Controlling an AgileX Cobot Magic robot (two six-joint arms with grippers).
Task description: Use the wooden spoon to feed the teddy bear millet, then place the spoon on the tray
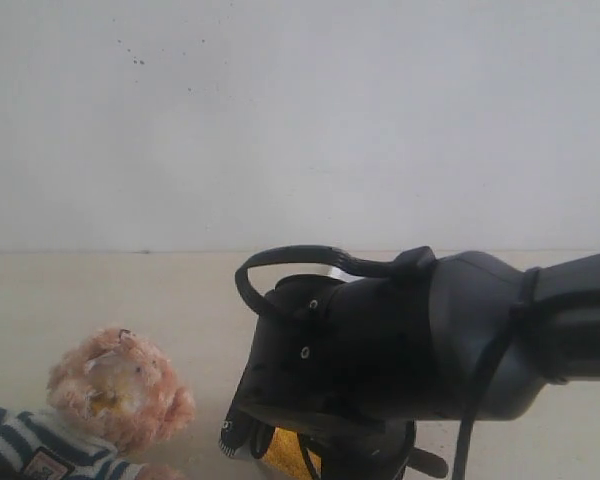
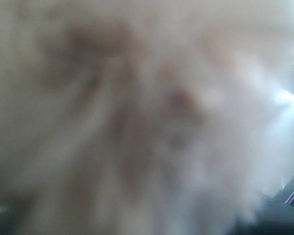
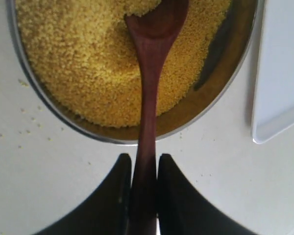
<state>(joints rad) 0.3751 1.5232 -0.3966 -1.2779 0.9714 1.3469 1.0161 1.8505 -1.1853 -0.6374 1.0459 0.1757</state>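
Right gripper (image 3: 144, 164): clamped on wooden spoon (image 3: 149, 73) handle; spoon bowl in millet (image 3: 83, 58). Teddy bear (image 1: 120, 385): lower left, exterior view.

The black right arm (image 1: 450, 335) leans over the round metal bowl (image 3: 232, 63), its pincer (image 3: 144, 160) clamped on the dark reddish-brown wooden spoon (image 3: 149, 73) by the handle.

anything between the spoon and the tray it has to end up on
Only the rim of the metal bowl: the wooden spoon, gripped by the right tool, dips into the millet, and the tray lies just beside the bowl.
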